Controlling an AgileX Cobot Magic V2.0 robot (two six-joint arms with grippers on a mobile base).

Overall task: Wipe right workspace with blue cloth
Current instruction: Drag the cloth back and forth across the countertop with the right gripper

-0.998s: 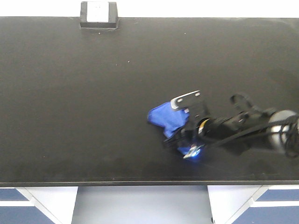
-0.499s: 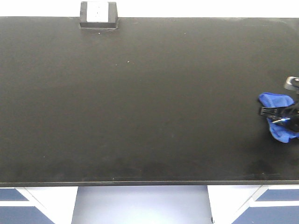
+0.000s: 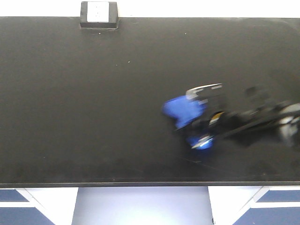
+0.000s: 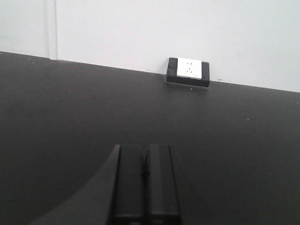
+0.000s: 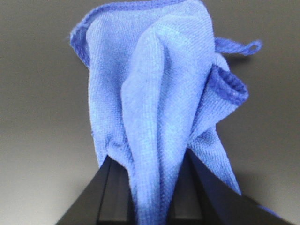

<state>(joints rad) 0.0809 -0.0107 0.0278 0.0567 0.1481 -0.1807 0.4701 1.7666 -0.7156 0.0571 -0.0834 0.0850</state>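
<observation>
The right gripper (image 5: 150, 187) pinched the blue cloth (image 3: 183, 111) between narrow jaws, pressing it on the right workspace (image 3: 93, 117) toward four o'clock of the socket box (image 3: 98, 14). The left gripper (image 4: 143, 183) sat closed, empty. The bunched fabric could slip free if friction dragged it.

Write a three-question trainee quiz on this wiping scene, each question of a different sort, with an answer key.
1. True or false: the right gripper is clamped on the blue cloth.
2. Multiple choice: the socket box sits at the benchtop's A) back edge B) front edge C) centre.
3. Fill in: the left gripper holds ____.

Key: 1 true; 2 A; 3 nothing, its fingers are together and bare.
</observation>
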